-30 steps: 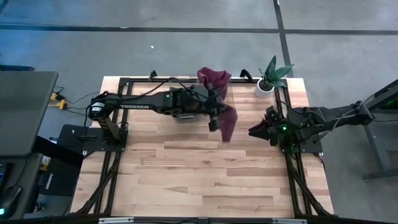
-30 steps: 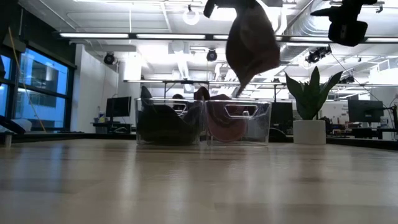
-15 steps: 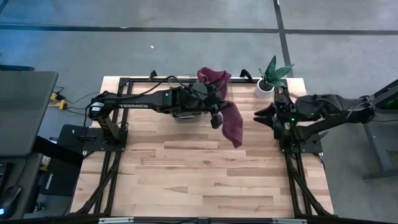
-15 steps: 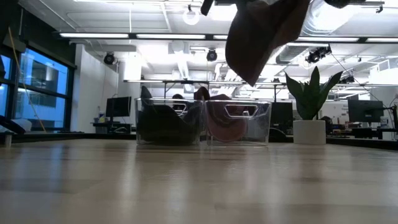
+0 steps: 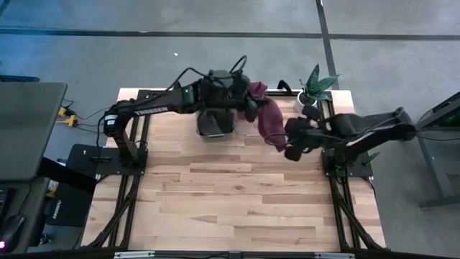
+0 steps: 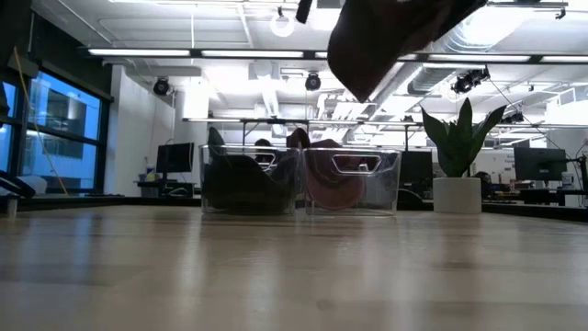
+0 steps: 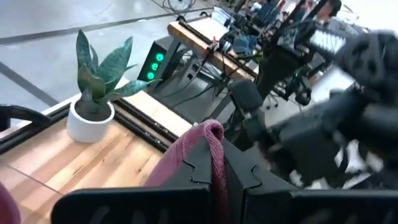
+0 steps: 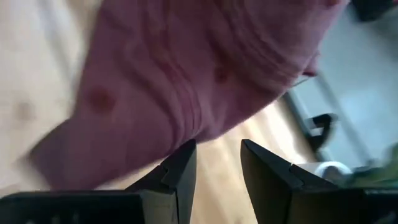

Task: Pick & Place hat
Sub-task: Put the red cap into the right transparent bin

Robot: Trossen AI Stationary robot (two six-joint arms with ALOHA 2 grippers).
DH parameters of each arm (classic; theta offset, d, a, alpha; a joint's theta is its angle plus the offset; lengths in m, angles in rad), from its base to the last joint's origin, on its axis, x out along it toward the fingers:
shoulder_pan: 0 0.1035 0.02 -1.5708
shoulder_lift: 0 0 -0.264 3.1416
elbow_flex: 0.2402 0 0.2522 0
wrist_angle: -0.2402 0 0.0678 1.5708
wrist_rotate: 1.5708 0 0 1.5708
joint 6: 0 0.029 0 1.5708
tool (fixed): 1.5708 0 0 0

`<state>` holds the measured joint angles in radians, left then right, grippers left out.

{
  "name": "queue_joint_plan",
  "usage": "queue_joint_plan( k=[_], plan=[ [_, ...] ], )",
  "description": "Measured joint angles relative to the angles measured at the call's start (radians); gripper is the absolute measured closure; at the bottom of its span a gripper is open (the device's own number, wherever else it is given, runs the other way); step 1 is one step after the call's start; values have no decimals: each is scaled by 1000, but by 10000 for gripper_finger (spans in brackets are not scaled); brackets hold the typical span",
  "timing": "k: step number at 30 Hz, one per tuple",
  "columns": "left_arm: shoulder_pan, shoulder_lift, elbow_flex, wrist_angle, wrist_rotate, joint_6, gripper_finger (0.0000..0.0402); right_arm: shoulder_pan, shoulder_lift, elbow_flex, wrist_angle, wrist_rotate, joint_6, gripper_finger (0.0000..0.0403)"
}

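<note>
A maroon knit hat (image 5: 269, 124) hangs in the air over the table's far right part, with my left gripper (image 5: 251, 109) shut on its upper end. In the low view only the hat's lower part (image 6: 386, 37) shows, high above the table. My right gripper (image 5: 293, 144) is open at the hat's lower end, slanting down. In the right wrist view the hat (image 8: 186, 74) fills the space just beyond the two fingertips (image 8: 214, 152). The gap between them shows bare wood. My left gripper pinches a fold of the hat's knit edge (image 7: 214, 146) between its two fingers, which point nearly level toward the table's right. The hat is lifted clear and droops from the fingers toward the right gripper. My right gripper has one fingertip (image 8: 186, 152) at the hat's lower edge; whether it touches, I cannot tell.
Two clear bins (image 6: 248, 184) (image 6: 354, 179) stand side by side at the table's far edge, each with hats inside. A potted plant (image 5: 313, 90) stands at the far right corner. The near half of the wooden table (image 5: 230, 208) is bare.
My left gripper has risen, gone toward the far edge and rolled, and the hat has swung up and toward the right. My right arm has lifted, reached in from the right edge and tipped its gripper down toward the hat's lower end.
</note>
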<state>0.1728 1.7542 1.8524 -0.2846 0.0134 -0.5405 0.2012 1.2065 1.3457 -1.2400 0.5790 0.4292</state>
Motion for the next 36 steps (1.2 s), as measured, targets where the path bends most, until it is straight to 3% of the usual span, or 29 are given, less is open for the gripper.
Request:
queue_joint_plan(
  k=[4, 9, 13, 17, 23, 27, 31, 36],
  plan=[
    [27, -1, 28, -5, -1, -41, 401, 26, 60, 0, 2, 187, 22, 282],
    [73, -1, 28, -60, -92, -74, 401, 65, 91, 0, 10, 387, 63, 282],
    [100, -1, 28, -57, -124, -78, 401, 76, 97, 0, 65, 486, -46, 282],
    [111, -1, 28, -49, -121, -77, 401, 50, 97, 0, 144, 489, -275, 281],
    [128, -1, 28, -38, -111, -66, 401, 2, 96, 0, 342, 453, -422, 254],
    [136, -1, 28, -14, -76, -55, 401, -42, 96, 0, 478, 370, -461, 208],
    [136, -1, 28, -17, -72, -21, 401, -66, 96, 0, 510, 367, -461, 161],
    [136, -1, 28, 7, -20, -4, 401, -78, 119, 0, 513, 304, -476, 142]
  ],
)
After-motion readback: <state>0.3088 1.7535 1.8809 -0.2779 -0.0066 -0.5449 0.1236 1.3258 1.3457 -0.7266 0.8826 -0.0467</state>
